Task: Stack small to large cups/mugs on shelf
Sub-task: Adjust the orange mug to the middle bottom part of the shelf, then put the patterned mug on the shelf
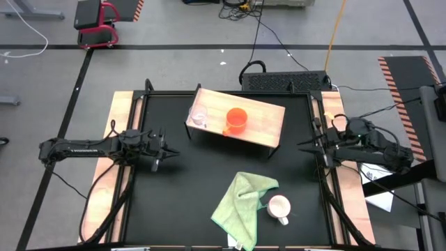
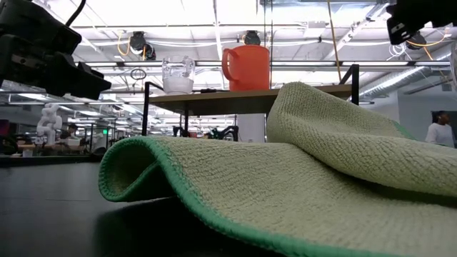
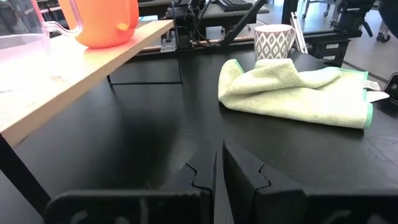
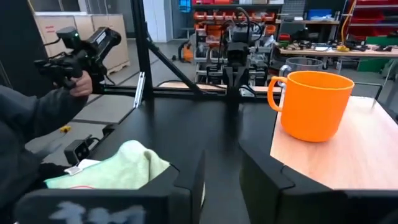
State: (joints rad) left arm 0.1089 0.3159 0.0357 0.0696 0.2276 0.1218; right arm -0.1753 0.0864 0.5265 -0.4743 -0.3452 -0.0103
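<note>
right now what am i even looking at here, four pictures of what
It is one table seen by four cameras at the same moment. One looks straight down, one sits at table height, and one rides on each robot arm.

Two dark robot arms wait at the table's sides. The left hand is shut and holds nothing. The right hand, at the right edge, also holds nothing; its fingers stand a little apart.

On the black table stands a low wooden shelf. On it are a small clear glass cup and an orange mug, side by side. Nearer the front lie a crumpled green cloth and, beside it, a white mug.

In the table-height picture the cloth fills most of the view.
</note>
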